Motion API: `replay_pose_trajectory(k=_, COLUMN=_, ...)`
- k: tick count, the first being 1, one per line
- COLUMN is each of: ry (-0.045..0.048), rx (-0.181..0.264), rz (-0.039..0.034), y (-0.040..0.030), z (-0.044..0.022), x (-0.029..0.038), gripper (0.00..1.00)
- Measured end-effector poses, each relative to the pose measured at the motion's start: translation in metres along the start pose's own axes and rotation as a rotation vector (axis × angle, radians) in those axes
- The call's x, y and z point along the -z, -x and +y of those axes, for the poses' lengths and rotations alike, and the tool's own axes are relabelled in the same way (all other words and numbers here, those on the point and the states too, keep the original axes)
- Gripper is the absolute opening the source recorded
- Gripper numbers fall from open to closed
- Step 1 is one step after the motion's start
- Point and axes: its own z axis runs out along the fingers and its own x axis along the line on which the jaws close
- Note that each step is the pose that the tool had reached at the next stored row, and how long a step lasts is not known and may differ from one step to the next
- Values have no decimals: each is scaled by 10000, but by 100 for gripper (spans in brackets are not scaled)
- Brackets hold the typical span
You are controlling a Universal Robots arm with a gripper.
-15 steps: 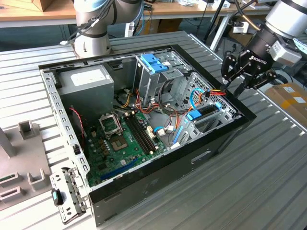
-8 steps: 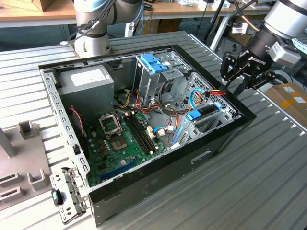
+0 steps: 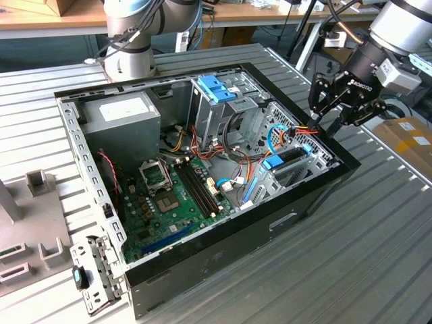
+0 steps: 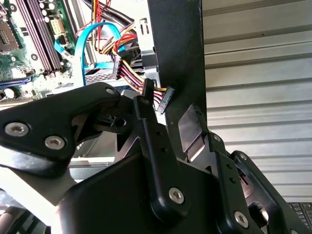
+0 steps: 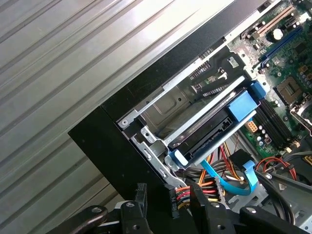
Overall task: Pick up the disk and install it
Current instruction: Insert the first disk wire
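- Hovering over the computer case's [image 3: 223,236] corner nearest the exterior view's right, the gripper [image 3: 329,116] is hanging just above the case rim, beside the bundle of power cables [image 3: 297,129].
- The disk [image 3: 287,159] is sitting inside the case, in the drive bay along that same wall, with its blue carrier rail framing the dark body (in the first wrist view the disk [image 5: 214,134] is lying flat in the metal bay, one blue end pointing toward the motherboard [image 5: 287,78]).
- The disk is lying below the gripper and a little further into the case, near but not touching; only a cable connector is showing, not gripped, between the fingers [image 4: 151,141] in the second wrist view, so I am judging the gripper to be empty, with its jaws standing partly apart.
- The disk's long axis is running roughly along the case wall, from the bay's outer corner toward the motherboard, and the single arm is reaching it from the wall side.
- A cable connector [image 4: 163,99] is hanging right at the fingertips in the second wrist view, so the cables are crowding the space between gripper and disk.
- Judging from how it is lying, the disk is looking already seated in its bay, or close to it.
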Motion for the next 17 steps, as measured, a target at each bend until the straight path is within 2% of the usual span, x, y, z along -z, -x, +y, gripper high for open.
replay_pose_trajectory(k=3, ry=0, rx=0, rz=0, y=0, z=0, x=0, gripper=47)
replay_pose_trajectory(k=5, ry=0, rx=0, rz=0, y=0, z=0, x=-1, gripper=33)
replay_pose_trajectory(k=6, ry=4, rx=-1, rz=3, y=0, z=0, x=0, gripper=22)
replay_pose_trajectory(k=7, ry=3, rx=0, rz=3, y=0, z=0, x=0, gripper=19)
replay_pose_trajectory(k=15, ry=1, rx=0, rz=0, y=0, z=0, x=-3, gripper=19)
replay_pose_trajectory(k=17, ry=-5, rx=0, rz=-4, y=2, z=1, x=21, gripper=19)
